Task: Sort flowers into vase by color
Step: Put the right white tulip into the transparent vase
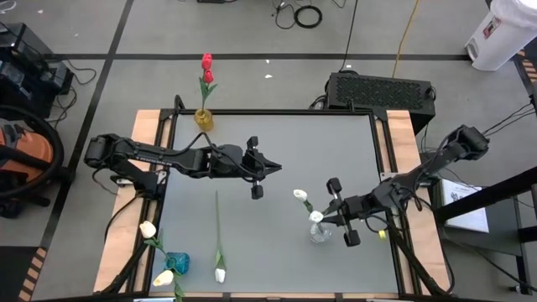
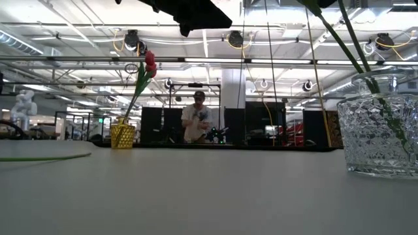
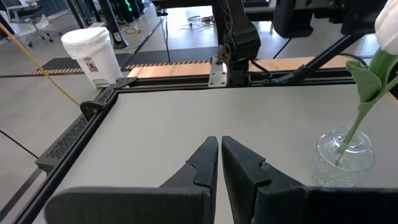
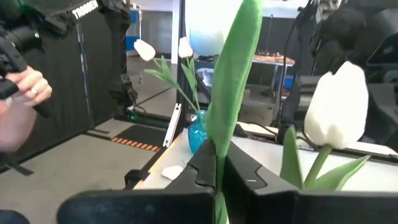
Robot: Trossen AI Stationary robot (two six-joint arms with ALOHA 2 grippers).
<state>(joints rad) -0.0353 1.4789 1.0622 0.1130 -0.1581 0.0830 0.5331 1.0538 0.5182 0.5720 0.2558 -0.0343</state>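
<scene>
My right gripper (image 4: pixel 219 152) (image 1: pixel 325 220) is shut on a white tulip beside the clear glass vase (image 1: pixel 319 232) (image 2: pixel 382 124) at the table's right. Two green stems (image 2: pixel 349 46) stand in that vase, and a second white head (image 4: pixel 339 106) shows close by. My left gripper (image 3: pixel 219 146) (image 1: pixel 273 166) hovers shut and empty over the table's middle. Another white tulip (image 1: pixel 219 243) lies flat on the table near the front. Red tulips (image 1: pixel 206 67) stand in a yellow vase (image 1: pixel 204 119), cream ones (image 1: pixel 148 228) in a blue vase (image 1: pixel 176 262). My right gripper pinches a white tulip by its green stem and leaf (image 4: pixel 231 93) between the two fingers. The fingers come level from the table's right side and lie across the stem. The stem stands upright, with the head above the fingers. The fingers hide its lower end.
The yellow vase (image 2: pixel 122 134) stands at the far edge, the blue vase (image 4: pixel 198 132) at the near left corner. A person (image 2: pixel 196 121) stands beyond the far edge, and a hand (image 4: pixel 22 93) shows off the table. Bare grey tabletop (image 1: pixel 277 252) lies between the vases.
</scene>
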